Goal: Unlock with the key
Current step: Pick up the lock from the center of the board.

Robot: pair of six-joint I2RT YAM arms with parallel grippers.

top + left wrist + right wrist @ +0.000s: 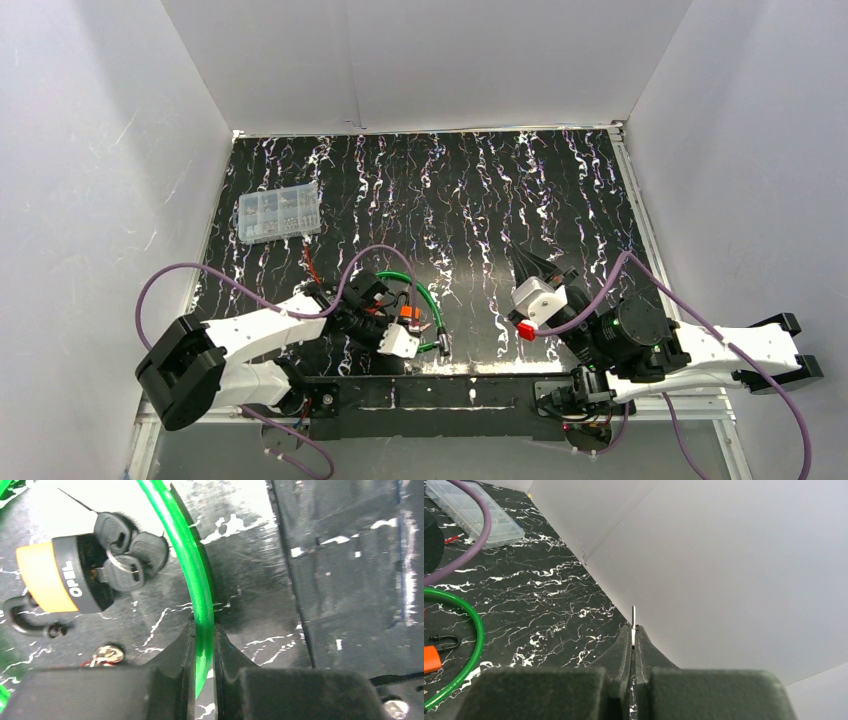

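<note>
A padlock with an orange and black body marked OPEL (57, 575) lies on the marbled table, also seen from above (405, 312). A bunch of black-headed keys (125, 555) on a ring sits at its keyhole end. A black hook-shaped piece (22, 622) lies at its other end. The lock's green cable (187, 555) loops across the table (428, 297). My left gripper (204, 630) is shut on this cable (425, 346). My right gripper (634, 629) is shut on a thin metal blade (633, 614) seen edge-on, and it is raised off the table (527, 265).
A clear plastic parts box (279, 213) stands at the back left. A small metal ring with a red bit (107, 654) lies near my left fingers. A black rail (430, 392) runs along the near edge. White walls enclose the table.
</note>
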